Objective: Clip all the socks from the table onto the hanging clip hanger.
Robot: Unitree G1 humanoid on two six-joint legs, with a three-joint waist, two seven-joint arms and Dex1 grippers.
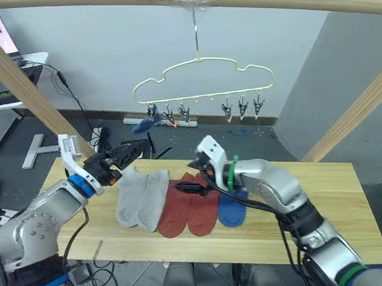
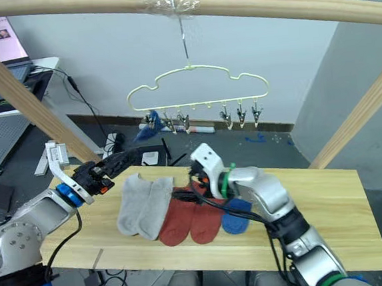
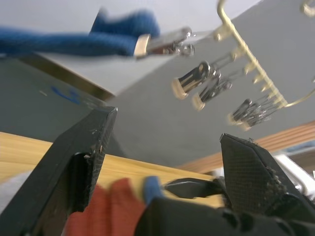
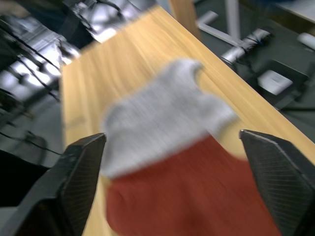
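My right gripper point(image 1: 196, 183) hangs low over the two rust red knit socks point(image 1: 187, 211), its black fingers point(image 4: 81, 167) spread wide with nothing between them. Just past those fingers lie the two light grey knit socks point(image 1: 141, 198), and one blue sock point(image 1: 231, 210) sits partly under that arm, all on the pale wooden plank tabletop point(image 1: 330, 204). My left gripper point(image 1: 137, 150) is raised beyond the grey pair, fingers point(image 3: 81, 157) apart and empty. Ahead of them hangs the thin pale yellow wire clip hanger point(image 1: 202, 82); what looks like the other blue sock point(image 3: 83, 39) is held in its leftmost metal clip point(image 3: 162, 45).
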